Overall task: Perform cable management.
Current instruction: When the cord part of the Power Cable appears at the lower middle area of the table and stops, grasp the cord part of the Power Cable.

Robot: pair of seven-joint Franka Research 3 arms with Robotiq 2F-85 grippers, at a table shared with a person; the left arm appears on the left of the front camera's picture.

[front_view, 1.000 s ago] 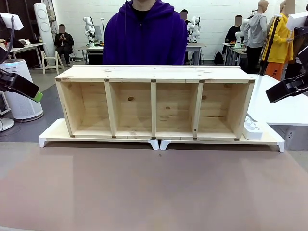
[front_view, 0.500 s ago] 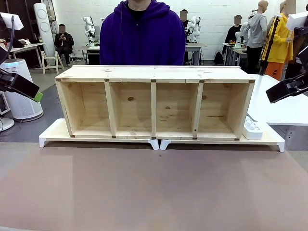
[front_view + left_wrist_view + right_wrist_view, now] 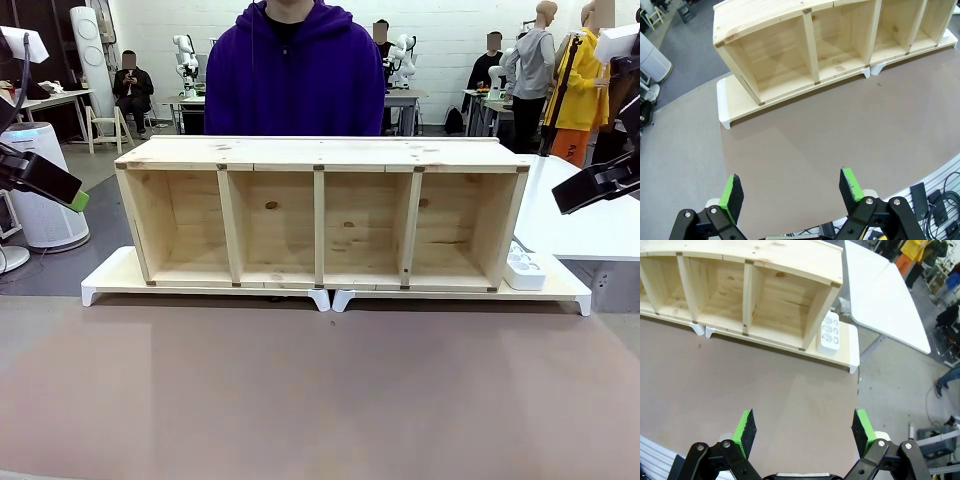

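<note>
To the left of the wooden shelf (image 3: 320, 155), the left gripper (image 3: 791, 189) hangs above the brown table (image 3: 805, 150), its green pads (image 3: 732, 192) spread wide with nothing between them. Behind the shelf stands a person (image 3: 295, 80) in a purple hoodie. Just beside the shelf's right end, a white power strip (image 3: 524, 270) lies on the white base (image 3: 560, 287) under the shelf. To the right of the shelf, the right gripper (image 3: 804, 426) is likewise released and empty. Where the cable lies I cannot tell. I judge it light, limp and smooth: it would sag and trail, so a pinch just behind the stiff plug seems the surest hold.
</note>
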